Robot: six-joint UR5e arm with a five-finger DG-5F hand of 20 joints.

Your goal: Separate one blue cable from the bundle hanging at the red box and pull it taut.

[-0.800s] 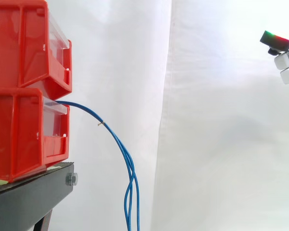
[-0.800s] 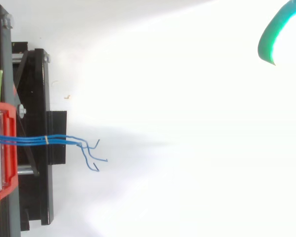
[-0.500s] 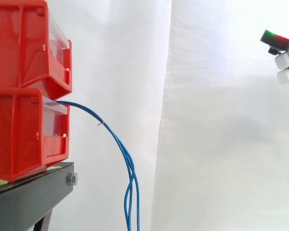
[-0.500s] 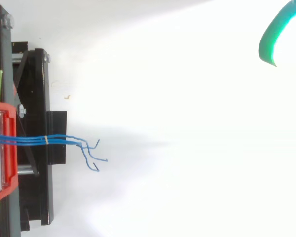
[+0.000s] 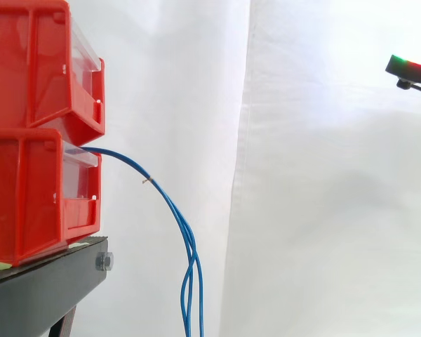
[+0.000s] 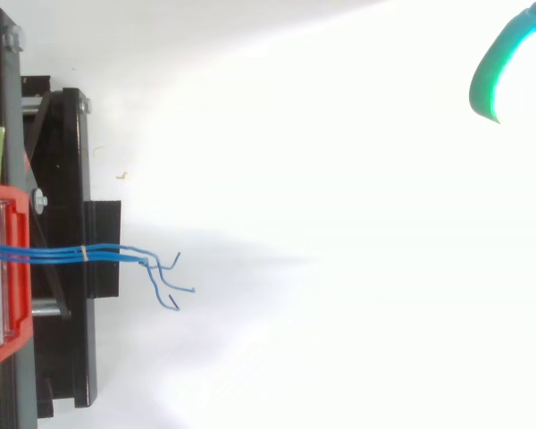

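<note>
Blue cable bundle (image 6: pixel 54 252) is hung from lower red box (image 5: pixel 28 196), left edge; long axis arched rightward, then down. Open room is left toward hand (image 5: pixel 409 67), seemingly well apart, top right; pose cannot be told.

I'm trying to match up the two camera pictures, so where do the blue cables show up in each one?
Side view: the blue cables leave the red bins at left and arc down to the bottom edge.
Top view: the blue cables run right from the red bins at left, ends splayed.
Shared landmark: the red bins.
</note>
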